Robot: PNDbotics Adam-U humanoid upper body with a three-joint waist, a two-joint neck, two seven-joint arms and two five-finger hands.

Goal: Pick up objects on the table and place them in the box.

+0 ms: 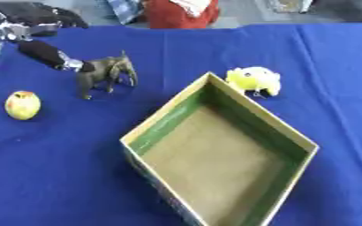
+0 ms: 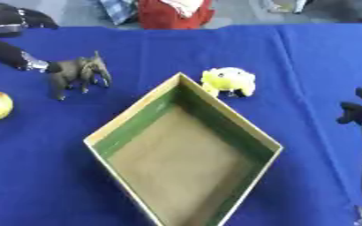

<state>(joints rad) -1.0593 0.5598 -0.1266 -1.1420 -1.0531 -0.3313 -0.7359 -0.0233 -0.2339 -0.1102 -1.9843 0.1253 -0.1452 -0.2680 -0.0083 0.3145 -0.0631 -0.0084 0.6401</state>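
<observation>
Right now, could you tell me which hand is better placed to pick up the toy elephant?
Left. The left hand is already at the toy elephant's rear; the right hand sits far across the box.

Open box near table's front edge, toy elephant behind-left, fruit by left edge, toy frog just behind box's far corner.

No words, numbers, labels or brand marks can be read anywhere here. The outer side of the box carries some printed colour along its lower edge, but it is too blurred to make out as letters.
</observation>
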